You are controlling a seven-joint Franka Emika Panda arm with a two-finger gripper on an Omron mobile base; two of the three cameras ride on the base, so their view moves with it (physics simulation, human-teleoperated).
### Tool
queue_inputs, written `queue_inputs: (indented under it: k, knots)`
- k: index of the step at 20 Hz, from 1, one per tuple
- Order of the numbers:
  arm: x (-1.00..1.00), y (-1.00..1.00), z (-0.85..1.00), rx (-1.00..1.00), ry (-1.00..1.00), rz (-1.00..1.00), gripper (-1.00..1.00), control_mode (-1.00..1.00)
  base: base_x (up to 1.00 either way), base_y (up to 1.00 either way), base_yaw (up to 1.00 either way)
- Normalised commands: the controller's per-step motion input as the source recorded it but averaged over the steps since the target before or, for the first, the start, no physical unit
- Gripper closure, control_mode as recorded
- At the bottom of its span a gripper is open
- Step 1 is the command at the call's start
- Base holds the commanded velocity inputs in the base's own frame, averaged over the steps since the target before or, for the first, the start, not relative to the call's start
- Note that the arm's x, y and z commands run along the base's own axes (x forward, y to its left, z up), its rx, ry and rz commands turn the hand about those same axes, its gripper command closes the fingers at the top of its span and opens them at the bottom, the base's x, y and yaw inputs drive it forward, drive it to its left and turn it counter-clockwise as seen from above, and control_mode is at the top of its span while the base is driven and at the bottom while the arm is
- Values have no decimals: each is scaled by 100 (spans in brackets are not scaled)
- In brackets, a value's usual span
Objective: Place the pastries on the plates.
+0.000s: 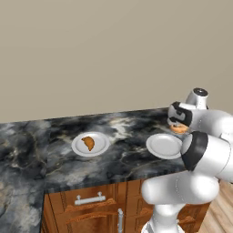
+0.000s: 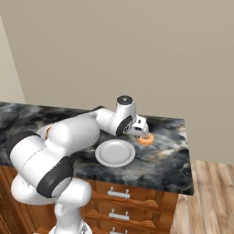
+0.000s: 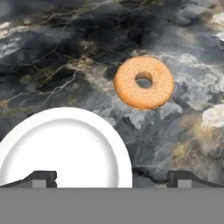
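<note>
A golden-brown ring doughnut [image 3: 144, 82] lies on the dark marble counter, just beyond an empty white plate [image 3: 65, 144]. My gripper [image 3: 111, 177] hovers above them, open, its fingertips [image 3: 39, 178] spread wide with nothing between them. From the base, the gripper [image 2: 142, 132] hangs right over the doughnut [image 2: 146, 140], beside the empty plate [image 2: 115, 152]. In the left base view the doughnut [image 1: 179, 129] peeks out under the hand, next to that plate [image 1: 164, 145]. Further left, an orange-brown croissant [image 1: 88, 143] rests on the second plate [image 1: 77, 148].
The marble counter [image 1: 123, 159] ends at a front edge over wooden drawers with metal handles [image 1: 89, 199]. Its right end [image 2: 185, 155] drops off to a wooden floor. A plain beige wall stands behind.
</note>
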Motion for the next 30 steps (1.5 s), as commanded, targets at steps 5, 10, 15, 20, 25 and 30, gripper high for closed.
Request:
queue_inputs:
  k: [5, 10, 15, 20, 25, 30]
  knots:
    - [28, 0, -2, 0, 0, 1, -100, -100, 0, 0, 0]
    - [20, 0, -15, 0, 0, 2, -100, -100, 0, 0, 0]
    - [22, -4, -26, 0, 0, 3, -100, -100, 0, 0, 0]
    - [20, -16, -23, 0, 0, 2, -100, -100, 0, 0, 0]
    - [26, -26, -5, 0, 0, 3, -100, -100, 0, 0, 0]
    - [21, -13, -8, 0, 0, 3, -100, -100, 0, 0, 0]
